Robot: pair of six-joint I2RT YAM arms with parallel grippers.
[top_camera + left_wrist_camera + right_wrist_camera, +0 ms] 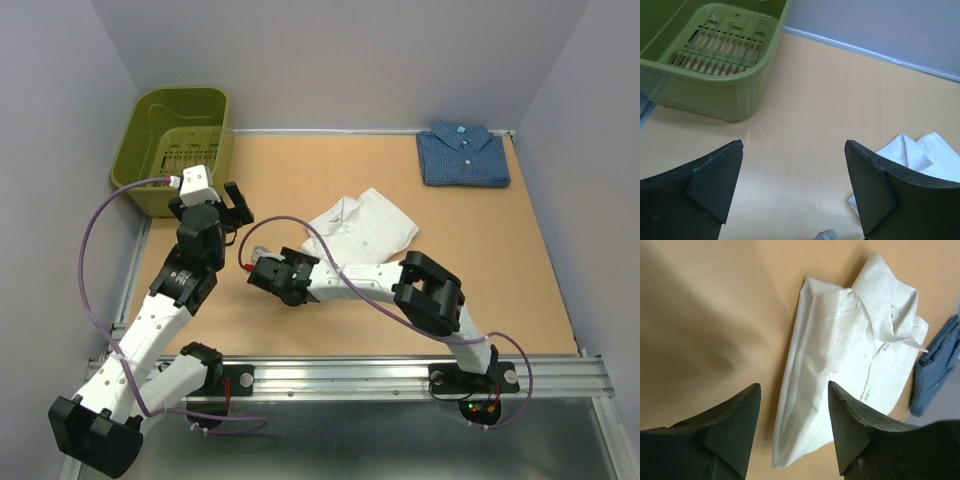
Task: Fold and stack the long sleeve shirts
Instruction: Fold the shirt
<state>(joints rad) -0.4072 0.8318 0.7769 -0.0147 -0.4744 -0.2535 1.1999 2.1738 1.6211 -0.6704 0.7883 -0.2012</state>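
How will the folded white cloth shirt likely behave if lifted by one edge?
The folded white cloth shirt looks thin and creased, so it would probably sag limply. Its layers lie loose, collar raised, so the fold may well open. Pushed across the smooth tan table, it would likely bunch up rather than slide whole.

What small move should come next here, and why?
Probably lower the right end effector, open and empty, onto the edge of the white shirt and grip it. That shirt looks folded, and the blue shirt lies folded apart in the far right corner, so only stacking seems left.
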